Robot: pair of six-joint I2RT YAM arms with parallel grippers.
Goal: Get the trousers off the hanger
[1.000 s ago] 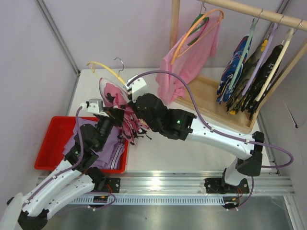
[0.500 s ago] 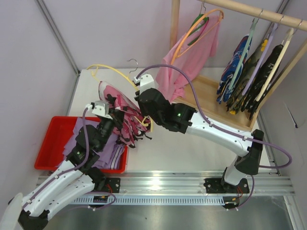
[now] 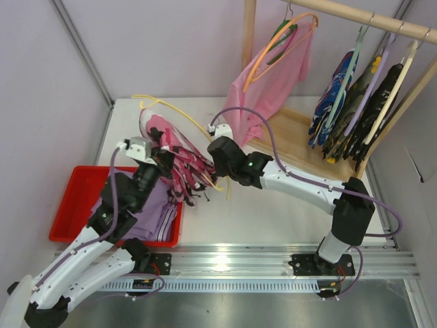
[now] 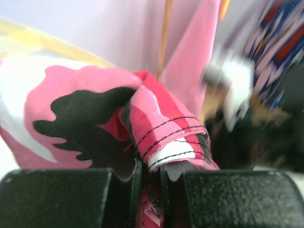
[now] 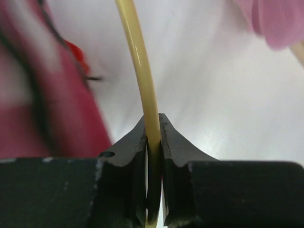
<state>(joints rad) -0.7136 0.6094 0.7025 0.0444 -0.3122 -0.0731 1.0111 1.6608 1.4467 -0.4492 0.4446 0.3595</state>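
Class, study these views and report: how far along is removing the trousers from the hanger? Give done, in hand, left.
Done: the left fingers pinch the trousers and the right fingers clamp the hanger. In hand: both held above the table, apparently for pulling apart. Left: cloth seems draped around the hanger's arm, so the trousers are not yet free.

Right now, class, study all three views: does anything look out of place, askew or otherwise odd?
Yes. The yellow hanger is off the wooden rail, tilted over the table, pinched in the right hand. The camouflage trousers sit bunched on it, a fold clamped in the left hand.
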